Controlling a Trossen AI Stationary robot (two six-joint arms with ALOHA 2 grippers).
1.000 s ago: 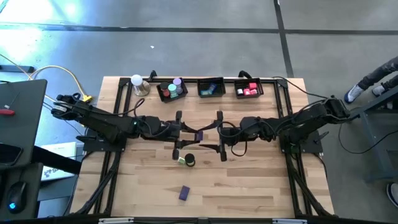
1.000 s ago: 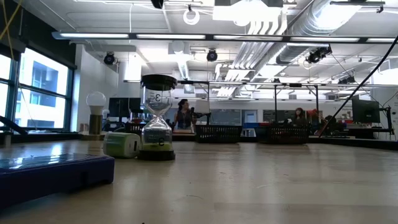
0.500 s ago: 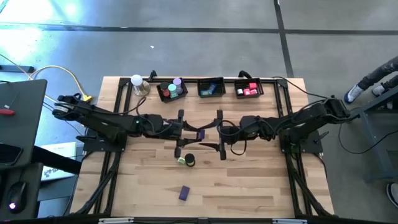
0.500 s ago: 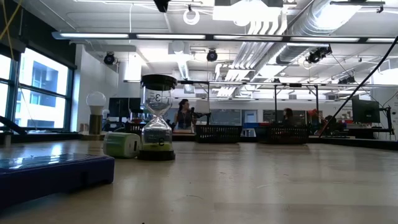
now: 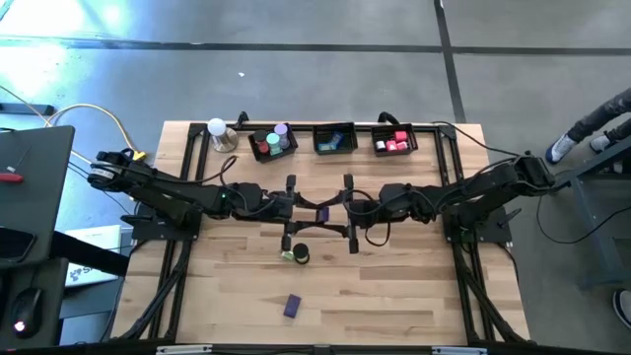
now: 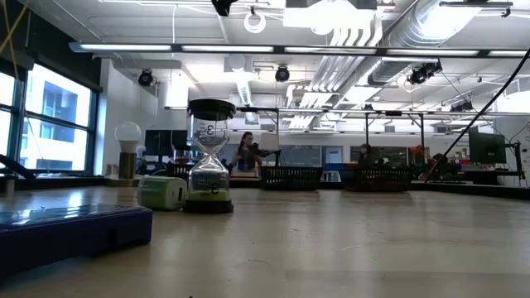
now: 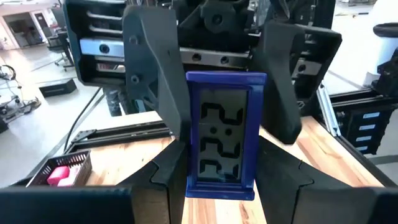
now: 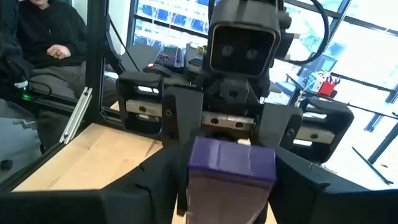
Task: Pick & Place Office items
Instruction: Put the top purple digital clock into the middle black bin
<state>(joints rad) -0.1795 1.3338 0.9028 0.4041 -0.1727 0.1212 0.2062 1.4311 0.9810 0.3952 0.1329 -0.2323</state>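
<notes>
– Nudged a little toward my right arm: that is where my left arm has gone since a second ago, taking the purple block point(image 5: 322, 212) with it.

– Where is the block now?

– Above the middle of the desk point(image 5: 394, 286), upright, its digit face toward my left wrist. My left gripper point(image 5: 314, 210) has its fingers point(image 7: 158, 168) clamped on its sides. My right gripper point(image 5: 331, 211) faces it from the other side, a finger on each flank; whether those fingers are pressing it yet I cannot tell.

– Room to move?

– Bare wood lies well clear on my right half. Just in front of the meeting point stand an hourglass point(image 5: 299, 254) and a small green thing touching it; nearer the front edge lies a loose violet block point(image 5: 292, 307). Three black trays point(image 5: 334, 138) line the back edge, beside a white ball point(image 5: 217, 128).

– Beyond the desk?

– Grey floor, a bright workshop, a seated person point(image 8: 37, 37).
</notes>
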